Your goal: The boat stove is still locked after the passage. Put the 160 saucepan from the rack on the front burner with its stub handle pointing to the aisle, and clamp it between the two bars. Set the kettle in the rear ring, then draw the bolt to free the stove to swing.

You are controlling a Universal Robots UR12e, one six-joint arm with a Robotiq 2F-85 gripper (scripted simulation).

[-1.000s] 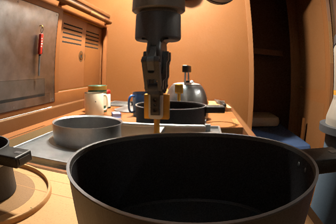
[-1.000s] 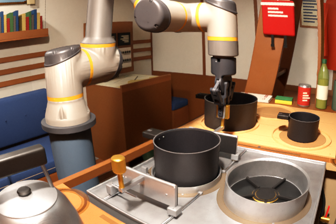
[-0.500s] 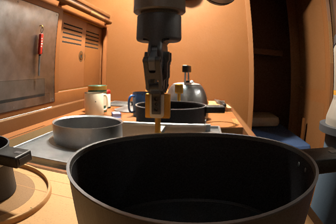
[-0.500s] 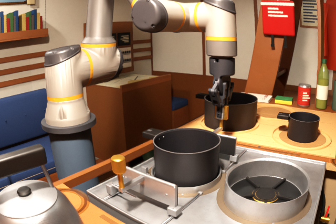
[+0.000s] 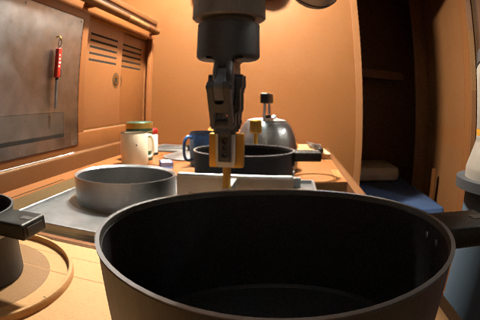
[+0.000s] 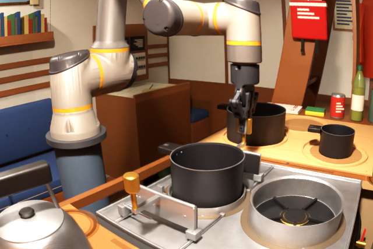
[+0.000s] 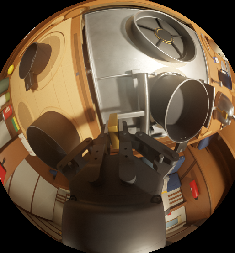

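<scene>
I grip the yellow knob [image 5: 226,150] [image 6: 247,126] [image 7: 113,125] of the clamp bar on the rack side of the front burner; my gripper [image 5: 226,154] [image 6: 245,127] [image 7: 113,128] is closed on it. That bar [image 5: 236,182] [image 6: 252,162] stands beside the dark saucepan [image 6: 208,174] [image 7: 179,106] [image 5: 244,158] on the front burner. The saucepan's stub handle [image 6: 168,148] points toward the aisle. The other bar [image 6: 167,207] with its own yellow knob [image 6: 131,180] stands apart from the pan on the kettle side. The kettle [image 6: 36,225] [image 5: 269,131] sits on the counter. The rear ring [image 6: 296,207] [image 5: 124,187] is empty.
A large dark pot [image 5: 271,255] [image 6: 260,124] sits in a rack recess beside the stove. A small saucepan [image 6: 336,140] sits in another recess. Mugs [image 5: 136,147] stand by the back wall. A can [image 6: 337,105] and bottle [image 6: 358,94] stand at the far counter edge.
</scene>
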